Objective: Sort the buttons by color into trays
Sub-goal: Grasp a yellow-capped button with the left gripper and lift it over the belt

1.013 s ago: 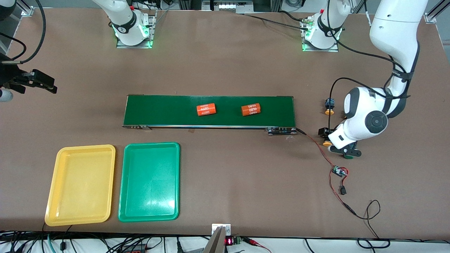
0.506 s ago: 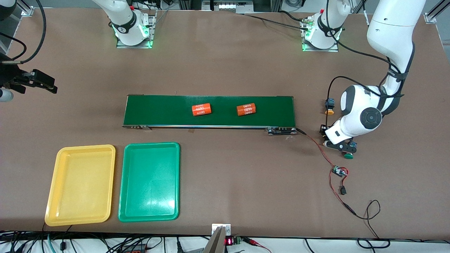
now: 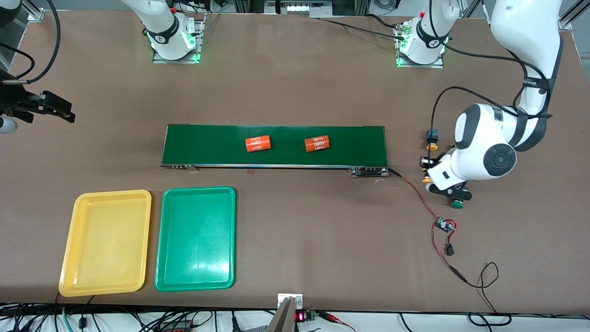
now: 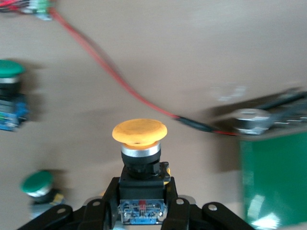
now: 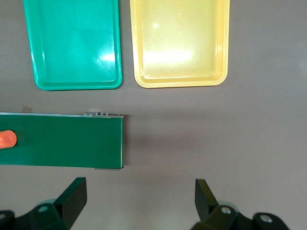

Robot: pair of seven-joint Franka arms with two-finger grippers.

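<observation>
My left gripper [image 3: 434,184] is shut on a yellow-orange button [image 4: 139,132], gripping its black-and-blue body low over the table at the left arm's end. In the front view only the cap [image 3: 427,188] shows. A second yellow-orange button [image 3: 432,139] stands farther from the front camera. One green button [image 3: 457,204] lies by the gripper. Two green buttons [image 4: 9,69] [image 4: 37,183] show in the left wrist view. The yellow tray [image 3: 106,242] and green tray [image 3: 196,237] lie side by side at the right arm's end. My right gripper [image 3: 55,108] waits open and empty [image 5: 141,196].
A long dark-green conveyor belt [image 3: 207,145] crosses the middle and carries two orange cylinders [image 3: 257,143] [image 3: 317,143]. A red-and-black wire with a small circuit board [image 3: 445,225] runs from the belt's end, nearer the front camera than the buttons.
My left gripper has shifted onto the yellow-orange button and risen slightly, uncovering the green button. Both orange cylinders have moved along the belt toward the right arm's end.
</observation>
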